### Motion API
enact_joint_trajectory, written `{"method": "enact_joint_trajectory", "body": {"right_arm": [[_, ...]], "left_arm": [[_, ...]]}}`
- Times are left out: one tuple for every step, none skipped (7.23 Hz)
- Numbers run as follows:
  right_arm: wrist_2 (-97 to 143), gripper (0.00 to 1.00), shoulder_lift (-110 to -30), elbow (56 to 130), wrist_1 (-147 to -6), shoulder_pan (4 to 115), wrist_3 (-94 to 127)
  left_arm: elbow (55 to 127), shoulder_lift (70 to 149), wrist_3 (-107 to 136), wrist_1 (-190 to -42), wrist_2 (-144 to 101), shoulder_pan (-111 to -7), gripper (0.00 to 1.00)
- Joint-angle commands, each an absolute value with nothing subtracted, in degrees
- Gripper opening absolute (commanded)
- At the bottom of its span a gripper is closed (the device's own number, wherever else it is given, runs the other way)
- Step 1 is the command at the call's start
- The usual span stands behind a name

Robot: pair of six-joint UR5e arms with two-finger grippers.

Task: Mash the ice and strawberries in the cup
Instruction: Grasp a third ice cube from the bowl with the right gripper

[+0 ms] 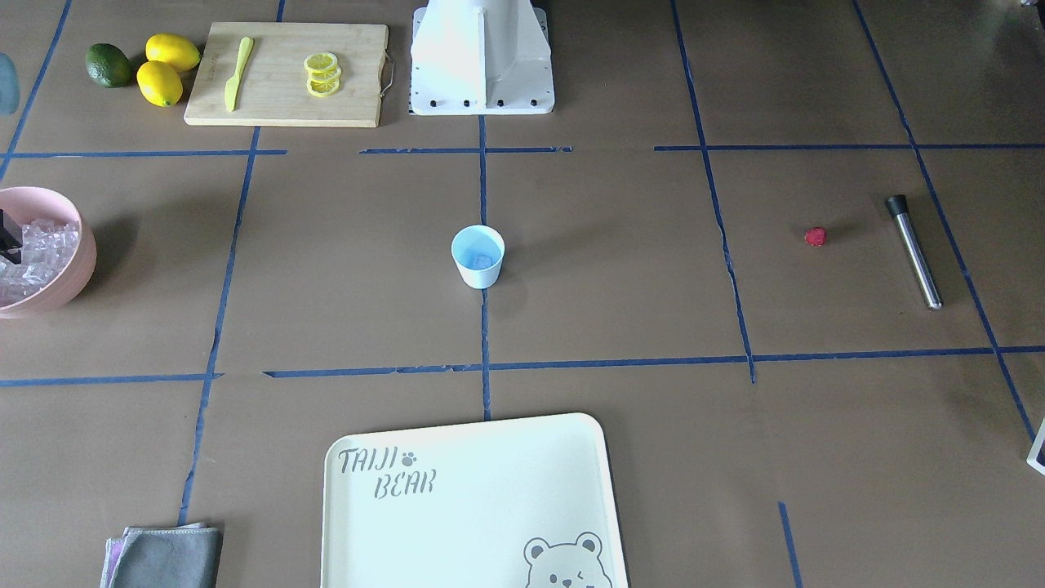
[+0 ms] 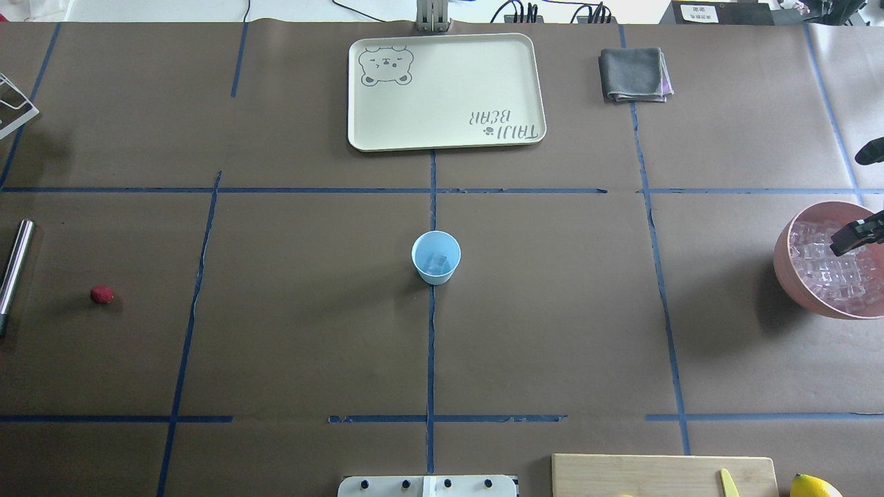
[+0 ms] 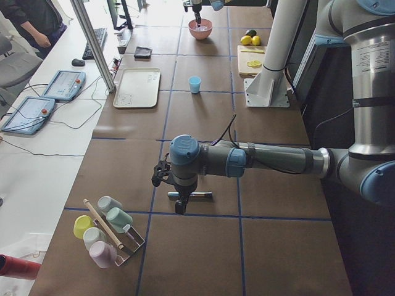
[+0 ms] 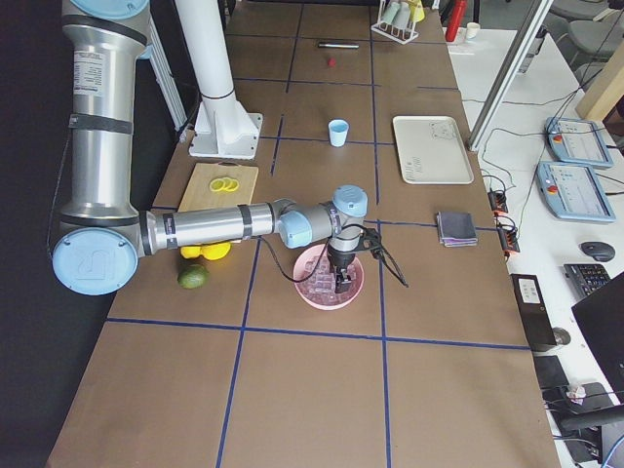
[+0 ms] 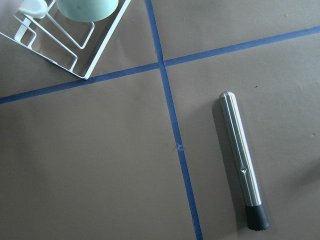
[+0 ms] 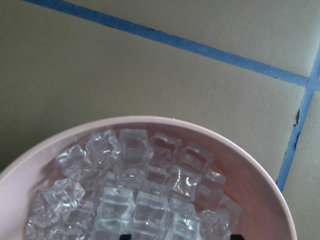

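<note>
Currently, entry: right gripper (image 2: 839,243), fingers apparently spread, at ice (image 2: 822,276) in pink bowl (image 2: 784,266), cup's (image 2: 436,257) three o'clock; I'd pinch one top cube squarely, lift straight; left gripper (image 3: 179,206) fingers: cannot tell.

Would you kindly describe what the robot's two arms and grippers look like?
The left arm and right arm are silver-grey tubes with light-blue joint caps. The left gripper and right gripper are black, each with a thin black cable looping off the wrist. A white printed label marks an upper tube.
</note>
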State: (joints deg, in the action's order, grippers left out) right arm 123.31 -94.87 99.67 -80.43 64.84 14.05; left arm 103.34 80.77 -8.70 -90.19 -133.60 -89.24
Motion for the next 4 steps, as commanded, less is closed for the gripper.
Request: {"method": "enact_joint_trajectory", "body": {"right_arm": [[122.00,0.68,-95.01,98.97,-80.51,64.51,14.06],[122.08,0.60,-95.01,98.96,-80.51,64.51,14.06],[121.99,0.48,-94.92,98.96,-80.42,64.51,14.15],[121.99,0.22,-94.92,98.96,-80.42,64.51,14.06]], "left_arm": [[103.27,80.77,-8.70,-90.18,-133.59,-89.21,1.00],[103.27,80.77,-8.70,-90.18,-133.59,-89.30,1.00],[103.27,80.77,-8.70,-90.18,-133.59,-89.21,1.00],[103.27,80.77,-8.70,-90.18,-133.59,-89.21,1.00]]}}
